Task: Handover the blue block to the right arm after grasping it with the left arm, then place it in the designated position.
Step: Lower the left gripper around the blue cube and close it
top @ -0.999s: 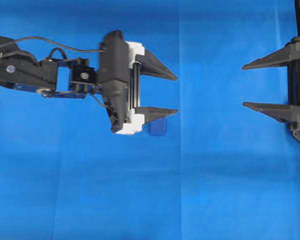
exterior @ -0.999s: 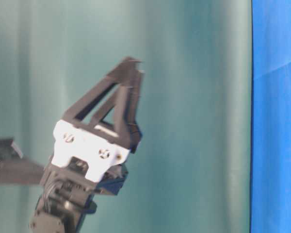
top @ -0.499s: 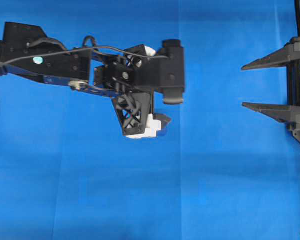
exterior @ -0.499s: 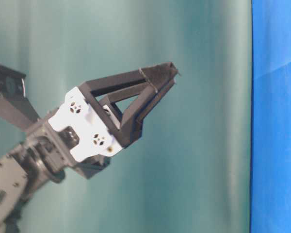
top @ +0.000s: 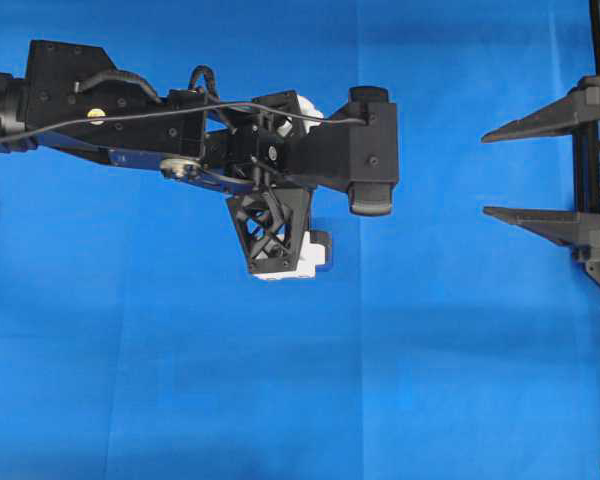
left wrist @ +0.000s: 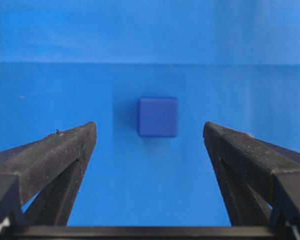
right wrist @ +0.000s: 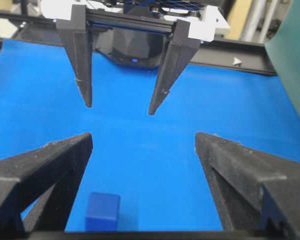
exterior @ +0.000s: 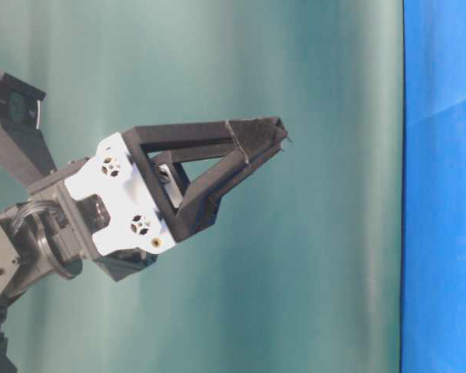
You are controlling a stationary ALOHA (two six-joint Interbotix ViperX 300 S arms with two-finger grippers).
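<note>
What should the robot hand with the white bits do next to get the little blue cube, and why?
Probably lower straight down. The left gripper is open and the blue block lies untouched on the blue cloth, between the lines of its fingertips, so it only needs to descend before closing.

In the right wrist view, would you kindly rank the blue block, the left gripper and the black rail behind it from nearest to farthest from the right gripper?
Measured from the right gripper:
1. blue block: on the cloth, low left, by the left-hand finger.
2. left gripper: upper centre, fingers pointing down, open.
3. black rail: along the cloth's far edge, behind that gripper.
</note>
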